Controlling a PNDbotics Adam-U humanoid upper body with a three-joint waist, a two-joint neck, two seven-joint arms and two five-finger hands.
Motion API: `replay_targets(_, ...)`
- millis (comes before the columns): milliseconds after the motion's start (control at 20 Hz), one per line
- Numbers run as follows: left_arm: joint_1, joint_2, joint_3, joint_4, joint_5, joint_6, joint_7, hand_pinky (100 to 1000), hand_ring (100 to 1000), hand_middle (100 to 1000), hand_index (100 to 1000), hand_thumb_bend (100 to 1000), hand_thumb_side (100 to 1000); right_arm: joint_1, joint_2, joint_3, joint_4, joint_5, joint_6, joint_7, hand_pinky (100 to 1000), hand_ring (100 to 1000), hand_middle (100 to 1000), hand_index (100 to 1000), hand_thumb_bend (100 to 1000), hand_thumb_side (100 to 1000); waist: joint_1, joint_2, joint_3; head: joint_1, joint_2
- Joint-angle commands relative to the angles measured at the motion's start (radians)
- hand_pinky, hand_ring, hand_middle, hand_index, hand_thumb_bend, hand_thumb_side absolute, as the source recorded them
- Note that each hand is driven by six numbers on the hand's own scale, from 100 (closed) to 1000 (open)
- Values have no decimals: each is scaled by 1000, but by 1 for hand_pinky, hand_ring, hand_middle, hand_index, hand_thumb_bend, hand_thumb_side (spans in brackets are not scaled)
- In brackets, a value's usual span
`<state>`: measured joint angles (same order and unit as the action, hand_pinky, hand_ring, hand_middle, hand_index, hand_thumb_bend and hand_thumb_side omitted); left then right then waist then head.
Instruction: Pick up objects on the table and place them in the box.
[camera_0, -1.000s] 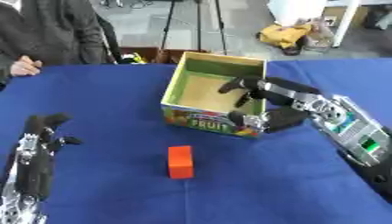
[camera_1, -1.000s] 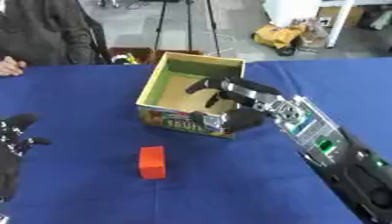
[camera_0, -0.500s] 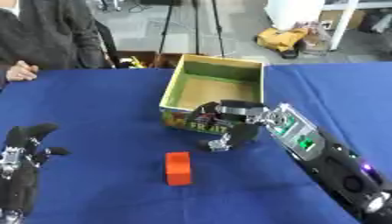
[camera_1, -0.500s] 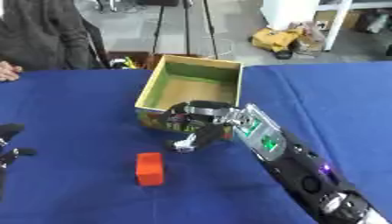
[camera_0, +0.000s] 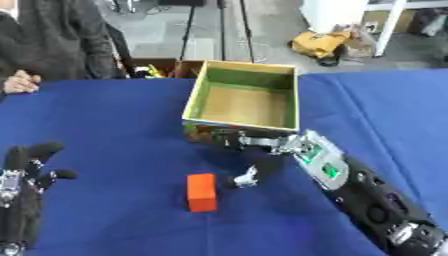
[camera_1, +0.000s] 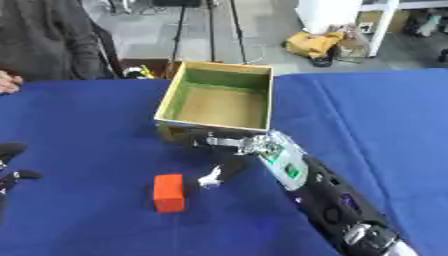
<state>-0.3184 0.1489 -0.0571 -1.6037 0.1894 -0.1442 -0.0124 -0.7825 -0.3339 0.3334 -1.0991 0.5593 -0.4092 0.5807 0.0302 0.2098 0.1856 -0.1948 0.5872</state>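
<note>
Hovering — right hand beside block

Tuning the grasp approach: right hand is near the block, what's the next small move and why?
Probably ease the right hand a little further left and down to bracket the orange block. Its fingers are spread, their tips just right of the block and not touching it, and the box looks empty. The left hand is held open at lower left.
</note>
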Motion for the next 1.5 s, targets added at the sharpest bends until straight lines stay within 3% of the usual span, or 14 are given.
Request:
replay_targets(50,-12,4,1,-20,1,-1,-1,547,909,690,723,712,802,-7,15,-4,8,108,-51,-33,758,1000,870,900,413,586,0,-15,1,-3,-4)
replay_targets(500,-8,3,2,-19,0,-3,0,546,908,689,723,713,802,-5,20,29,-51,159,-96,-6,766,992,868,897,399,593,-6,-22,3,-8,3)
replay_targets(1000,-5,6,6,-28,-7,-4,5,549,907,689,723,718,800,-3,-23,39,-156,99,-81,62,769,975,857,895,412,599,-13,-40,-11,-2,9)
replay_targets(1500,-9,5,3,-36,-10,0,2,548,906,689,722,721,802,14,20,84,-181,129,-68,120,752,942,828,882,404,610,-10,-40,10,-15,5)
